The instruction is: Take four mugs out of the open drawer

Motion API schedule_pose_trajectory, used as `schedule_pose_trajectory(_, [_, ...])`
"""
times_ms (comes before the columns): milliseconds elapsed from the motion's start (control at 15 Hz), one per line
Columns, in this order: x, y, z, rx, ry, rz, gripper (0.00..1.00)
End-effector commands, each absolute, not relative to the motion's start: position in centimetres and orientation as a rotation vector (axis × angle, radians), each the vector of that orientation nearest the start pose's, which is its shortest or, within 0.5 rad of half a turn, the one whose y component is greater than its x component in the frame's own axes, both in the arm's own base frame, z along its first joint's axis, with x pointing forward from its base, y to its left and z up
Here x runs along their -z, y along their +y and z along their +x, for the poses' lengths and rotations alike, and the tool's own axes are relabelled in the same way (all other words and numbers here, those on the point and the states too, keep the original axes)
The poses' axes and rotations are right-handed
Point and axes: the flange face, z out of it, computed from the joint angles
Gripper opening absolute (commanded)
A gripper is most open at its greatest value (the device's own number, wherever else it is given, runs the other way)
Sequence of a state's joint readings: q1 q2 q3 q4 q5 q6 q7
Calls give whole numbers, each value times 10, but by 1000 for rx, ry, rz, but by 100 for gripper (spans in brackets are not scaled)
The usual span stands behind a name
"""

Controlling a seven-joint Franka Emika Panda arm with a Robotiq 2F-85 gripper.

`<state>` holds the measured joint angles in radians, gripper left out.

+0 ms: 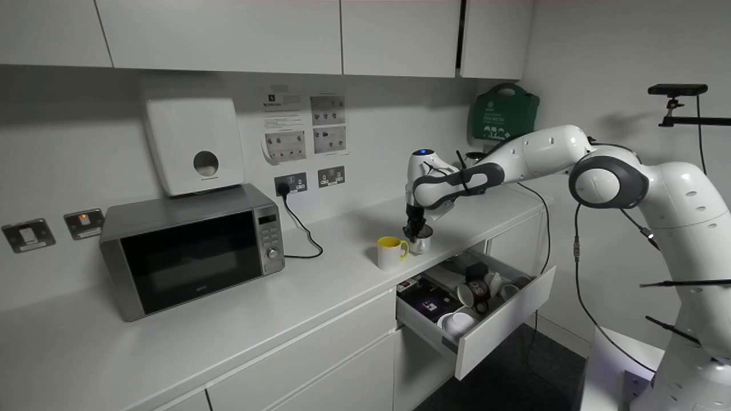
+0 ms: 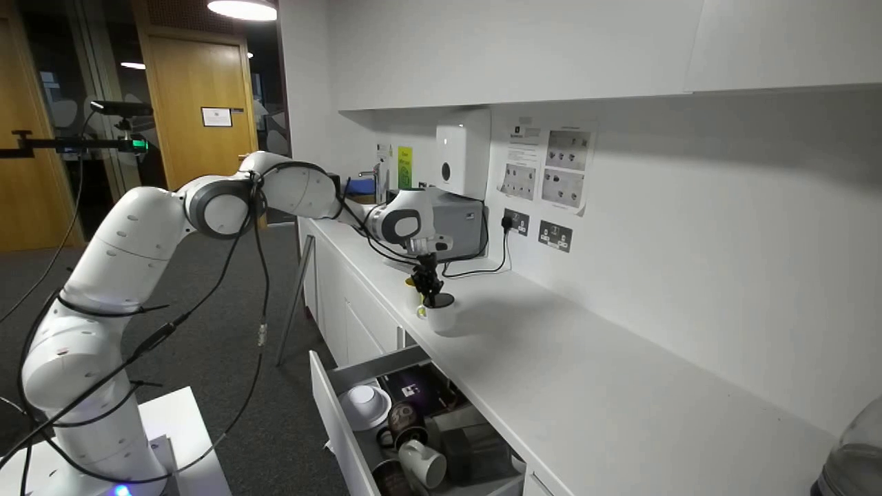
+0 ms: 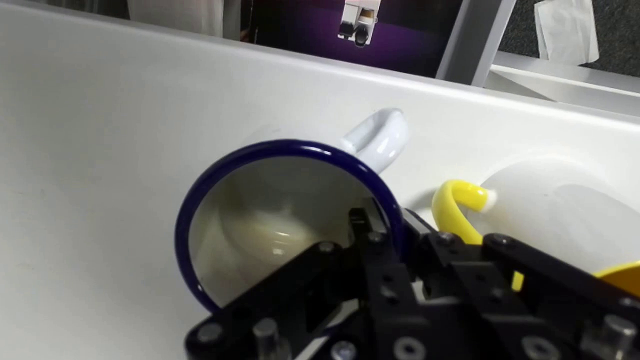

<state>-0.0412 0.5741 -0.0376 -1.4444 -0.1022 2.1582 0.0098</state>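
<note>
The open drawer (image 1: 505, 325) sits below the counter; its front also shows in an exterior view (image 2: 337, 427). Inside lie a dark mug (image 2: 405, 421), a whitish mug (image 2: 422, 461), another dark mug (image 2: 391, 477) and a white cup on saucers (image 2: 365, 405). On the counter stands a white mug with yellow inside and handle (image 1: 390, 255). Beside it, a white mug with a dark blue rim (image 3: 287, 220) stands upright on the counter near its front edge. My gripper (image 3: 387, 220) is shut on this mug's rim, one finger inside, one outside, close to the yellow handle.
A microwave (image 1: 194, 245) stands further along the counter (image 1: 320, 297), with a cable (image 1: 308, 234) behind. The drawer also holds a dark purple box (image 1: 429, 299) and a dark container (image 2: 475, 451). Upper cabinets (image 1: 228, 34) overhang. A clear vessel (image 2: 854, 455) stands at the counter's far end.
</note>
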Motion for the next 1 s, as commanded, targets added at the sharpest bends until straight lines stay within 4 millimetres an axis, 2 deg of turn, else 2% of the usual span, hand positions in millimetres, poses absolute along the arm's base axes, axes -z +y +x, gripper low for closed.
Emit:
schedule_pose_trajectory(0, [-375, -66, 728, 183, 42, -3219, 2])
schedule_pose_trajectory(800, [-366, -67, 733, 109, 66, -3207, 2])
schedule_pose_trajectory(867, [-366, -67, 733, 97, 71, -3207, 32])
schedule_pose_trajectory(933, [-366, -67, 733, 96, 73, -3207, 35])
